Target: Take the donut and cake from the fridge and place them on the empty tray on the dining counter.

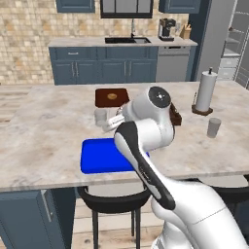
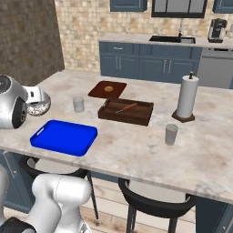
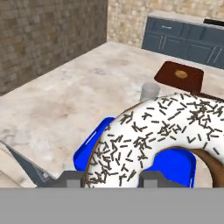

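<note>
Holding the donut (image 3: pixel 153 140) tight between half-open fingers of the gripper (image 3: pixel 111 178), up in the air above the near left part of the blue tray (image 2: pixel 63 137) on the dining counter (image 2: pixel 136 150). Best to go down slow over the middle of the tray, then let go low and flat. Near but not in the way: a small cup (image 2: pixel 78 104), a brown board (image 2: pixel 107 89) and a dark wooden tray (image 2: pixel 126 112) behind.

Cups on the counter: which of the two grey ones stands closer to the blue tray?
The cup beside the brown square board, just beyond the tray. The other cup stands by the paper towel roll.
</note>
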